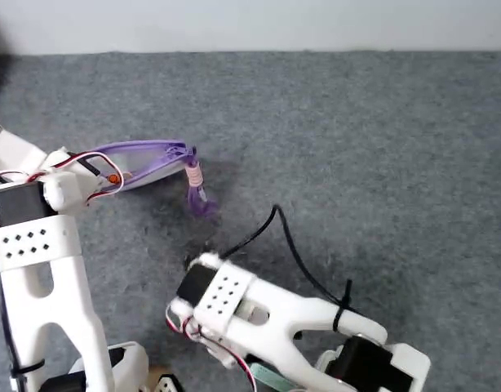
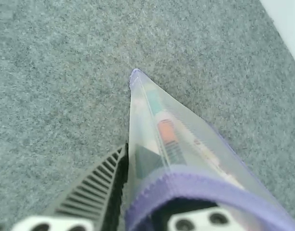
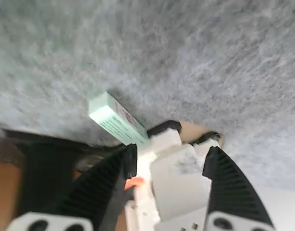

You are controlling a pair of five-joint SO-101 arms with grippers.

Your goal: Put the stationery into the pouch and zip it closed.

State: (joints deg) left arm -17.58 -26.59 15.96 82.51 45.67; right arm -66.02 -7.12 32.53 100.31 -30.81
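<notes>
A translucent pouch point(image 1: 144, 157) with purple trim is lifted off the grey mat at the left, and a purple tassel point(image 1: 198, 194) hangs from its far end. My left gripper point(image 1: 94, 173) is shut on the pouch's near edge. In the left wrist view the pouch point(image 2: 171, 139) tapers away from the gripper point(image 2: 138, 161), and orange and green stationery shows through its wall. My right gripper point(image 3: 171, 151) is open, low near the table's front edge, with a mint-green eraser box point(image 3: 117, 120) lying on the mat just beyond one fingertip. The same eraser box point(image 1: 271, 377) peeks out under the right arm.
Grey felt mat point(image 1: 356, 147) covers the table up to a white wall at the back. A black cable point(image 1: 291, 245) loops over the right arm. White arm parts and a brown table edge point(image 3: 3, 192) lie close behind the right gripper.
</notes>
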